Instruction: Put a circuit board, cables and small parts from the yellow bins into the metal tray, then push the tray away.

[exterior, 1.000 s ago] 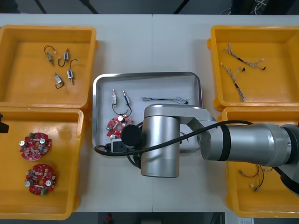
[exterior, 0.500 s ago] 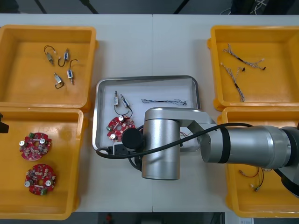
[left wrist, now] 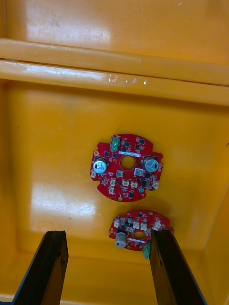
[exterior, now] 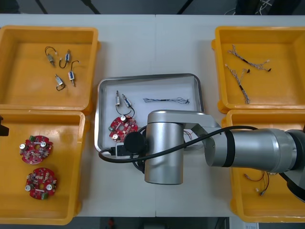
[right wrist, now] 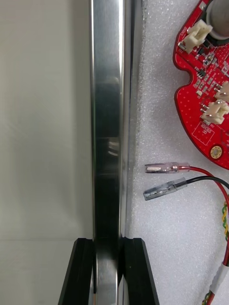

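The tray point(exterior: 157, 88) was shiny silver at the rim and white inside, and in it lay a red board point(exterior: 123, 128) with silver caps, a dark cable point(exterior: 167, 100), a red wire point(right wrist: 202, 171) and a black wire point(right wrist: 210, 179). The bins point(exterior: 47, 28) on both sides of the tray were yellow, and the one at the tray's near left held two more red boards point(exterior: 36, 148) dotted white.

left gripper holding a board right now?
No: the left gripper is open above the yellow bin, both circuit boards lying on its floor, while the right gripper is shut on the metal tray rim.
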